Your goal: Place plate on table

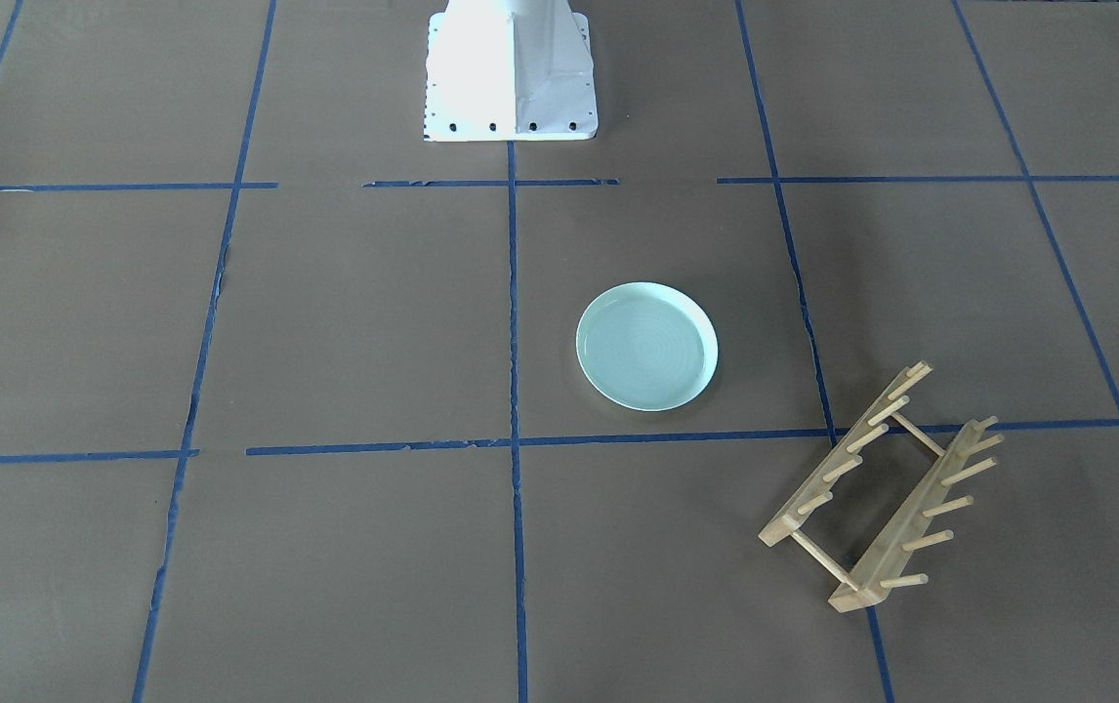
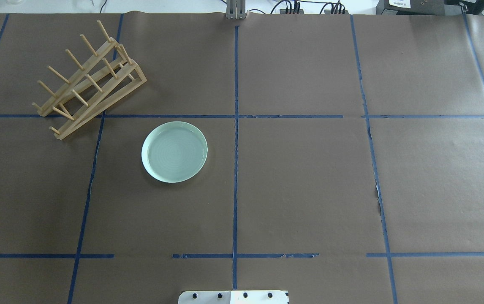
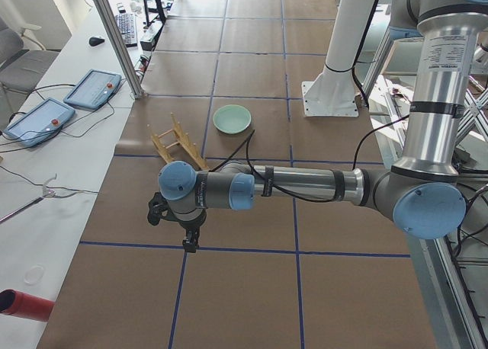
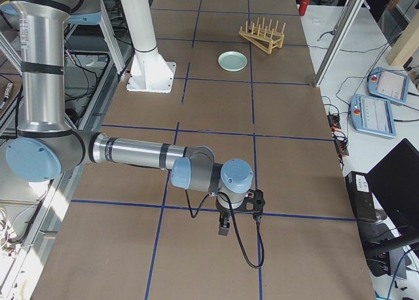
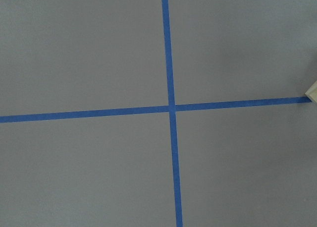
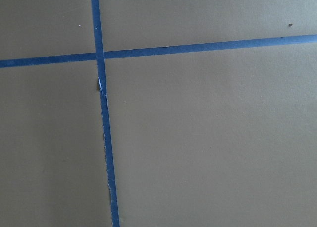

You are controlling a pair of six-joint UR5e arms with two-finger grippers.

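Observation:
The pale mint-green plate (image 1: 647,346) lies flat on the brown-paper table (image 1: 354,322), apart from the rack and with nothing touching it. It also shows in the overhead view (image 2: 174,152) and, small, in both side views (image 3: 232,120) (image 4: 233,61). My left gripper (image 3: 189,242) shows only in the exterior left view, hanging over the table far from the plate; I cannot tell if it is open or shut. My right gripper (image 4: 224,228) shows only in the exterior right view, also far from the plate; I cannot tell its state. Both wrist views show paper and blue tape, and the left one also a small corner of the rack.
An empty light wooden peg rack (image 1: 882,488) stands near the plate on the robot's left side, seen in the overhead view (image 2: 90,78) too. The white robot base (image 1: 511,73) sits at the table's robot-side edge. Operator pendants (image 3: 93,88) lie on the side bench.

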